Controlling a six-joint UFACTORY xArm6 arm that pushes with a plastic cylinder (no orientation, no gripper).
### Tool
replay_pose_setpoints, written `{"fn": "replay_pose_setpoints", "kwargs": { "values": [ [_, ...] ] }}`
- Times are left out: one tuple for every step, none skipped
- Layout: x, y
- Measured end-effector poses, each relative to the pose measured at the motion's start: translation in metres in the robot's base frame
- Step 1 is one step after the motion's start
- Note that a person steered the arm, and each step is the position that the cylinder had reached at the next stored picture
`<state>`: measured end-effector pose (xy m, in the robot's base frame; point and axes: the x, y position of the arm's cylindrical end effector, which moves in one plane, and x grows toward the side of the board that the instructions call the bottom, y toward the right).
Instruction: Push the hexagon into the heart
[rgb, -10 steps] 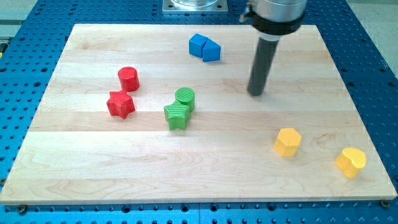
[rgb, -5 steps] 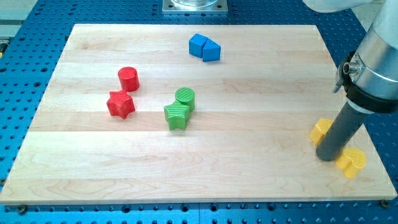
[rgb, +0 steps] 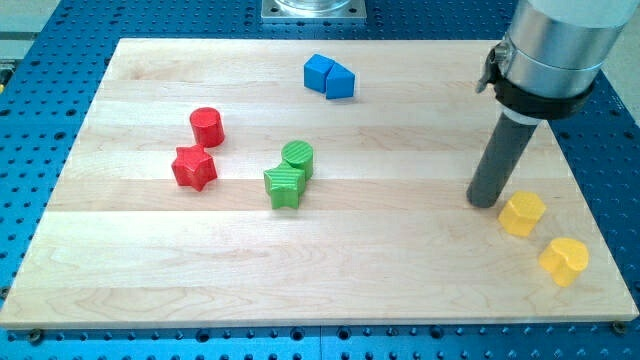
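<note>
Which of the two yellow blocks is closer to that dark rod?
The yellow hexagon. It sits just to the view's right of my tip, nearly touching it. The yellow heart lies farther off, toward the view's bottom right corner.

Pale wooden board (rgb: 420, 80), smooth matt; perforated blue metal table (rgb: 40, 90).
</note>
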<state>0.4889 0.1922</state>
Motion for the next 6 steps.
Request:
{"fn": "replay_pose_setpoints", "kwargs": {
  "values": [
    [0.012,0.022],
    [0.013,0.023],
    [0.013,0.037],
    [0.018,0.044],
    [0.022,0.051],
    [-0.007,0.062]
  ]
}}
